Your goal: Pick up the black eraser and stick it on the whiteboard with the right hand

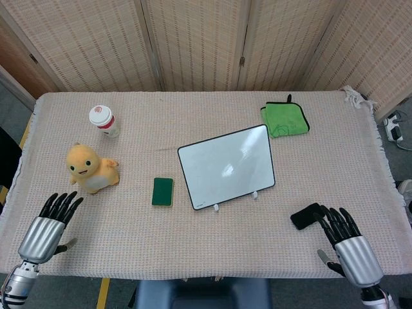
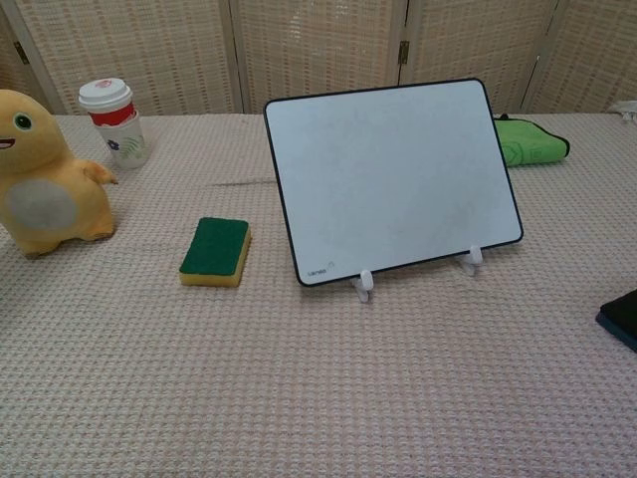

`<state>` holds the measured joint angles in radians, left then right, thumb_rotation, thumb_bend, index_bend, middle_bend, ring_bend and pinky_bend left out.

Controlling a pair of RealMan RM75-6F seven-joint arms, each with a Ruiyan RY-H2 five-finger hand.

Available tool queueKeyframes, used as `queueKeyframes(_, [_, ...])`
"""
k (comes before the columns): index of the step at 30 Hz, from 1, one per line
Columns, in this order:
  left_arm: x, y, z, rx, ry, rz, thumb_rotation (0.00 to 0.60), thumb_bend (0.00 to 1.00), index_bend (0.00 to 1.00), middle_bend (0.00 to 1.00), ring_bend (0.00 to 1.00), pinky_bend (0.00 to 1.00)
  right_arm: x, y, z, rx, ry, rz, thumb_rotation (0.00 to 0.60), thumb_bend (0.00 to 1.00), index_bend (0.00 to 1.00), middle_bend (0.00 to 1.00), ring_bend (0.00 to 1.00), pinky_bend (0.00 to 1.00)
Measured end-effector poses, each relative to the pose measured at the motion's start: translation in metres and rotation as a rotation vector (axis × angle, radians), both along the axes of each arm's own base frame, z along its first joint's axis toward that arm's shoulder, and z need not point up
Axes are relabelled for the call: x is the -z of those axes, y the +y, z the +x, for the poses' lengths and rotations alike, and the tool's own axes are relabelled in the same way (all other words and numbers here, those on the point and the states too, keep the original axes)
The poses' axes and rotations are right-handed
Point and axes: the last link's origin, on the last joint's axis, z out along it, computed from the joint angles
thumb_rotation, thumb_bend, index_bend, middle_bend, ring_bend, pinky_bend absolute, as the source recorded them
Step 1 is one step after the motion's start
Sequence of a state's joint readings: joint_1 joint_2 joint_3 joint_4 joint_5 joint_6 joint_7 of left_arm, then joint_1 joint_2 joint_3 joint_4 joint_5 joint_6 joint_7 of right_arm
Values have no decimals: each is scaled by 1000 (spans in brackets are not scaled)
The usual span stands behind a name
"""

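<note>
The black eraser [image 1: 304, 215] lies flat on the table near the front right; the chest view shows only its corner [image 2: 621, 317] at the right edge. My right hand [image 1: 346, 239] hovers above the table on the near side of it with fingers spread, holding nothing. The whiteboard [image 1: 226, 166] stands tilted on two small white feet at the table's middle, its face bare [image 2: 393, 176]. My left hand [image 1: 50, 217] hovers open at the front left, far from both. Neither hand shows in the chest view.
A green-topped yellow sponge [image 1: 163, 191] lies left of the board. A yellow plush toy [image 1: 91, 168] and a paper cup [image 1: 105, 121] stand at the left. A folded green cloth [image 1: 285, 118] sits behind the board at the right. A woven cloth covers the table [image 1: 212, 251].
</note>
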<state>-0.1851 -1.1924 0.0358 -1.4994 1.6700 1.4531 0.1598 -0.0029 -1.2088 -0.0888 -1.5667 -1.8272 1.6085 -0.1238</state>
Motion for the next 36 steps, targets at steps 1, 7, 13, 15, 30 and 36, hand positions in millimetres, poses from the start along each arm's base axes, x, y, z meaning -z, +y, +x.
queueKeyframes(1, [0, 0, 0, -1, 0, 0, 600, 176, 16, 56, 18, 0, 0, 0, 0, 1, 1, -1, 600, 320, 0, 0, 21, 17])
queueKeyframes(7, [2, 0, 1, 3, 3, -5, 600, 175, 16, 56, 18, 0, 0, 2, -2, 22, 14, 9, 600, 320, 0, 0, 6, 17])
queueKeyframes(13, [4, 4, -2, -10, 9, -20, 600, 175, 16, 56, 18, 0, 1, -1, -1, 21, 25, 7, 600, 321, 0, 0, 4, 17])
queueKeyframes(15, [3, 5, -2, -13, 5, -20, 600, 175, 16, 56, 18, 0, 3, -5, -2, 22, 46, 7, 600, 320, 0, 0, 4, 16])
queueKeyframes(30, [8, 7, -2, -20, 26, -20, 600, 175, 16, 56, 18, 0, -8, -42, -23, 161, 340, 77, 600, 320, 116, 0, 0, 0])
queueKeyframes(36, [8, 6, -1, -18, 24, -17, 600, 175, 14, 56, 18, 0, -6, -51, -32, 206, 440, 122, 600, 320, 130, 0, 0, 0])
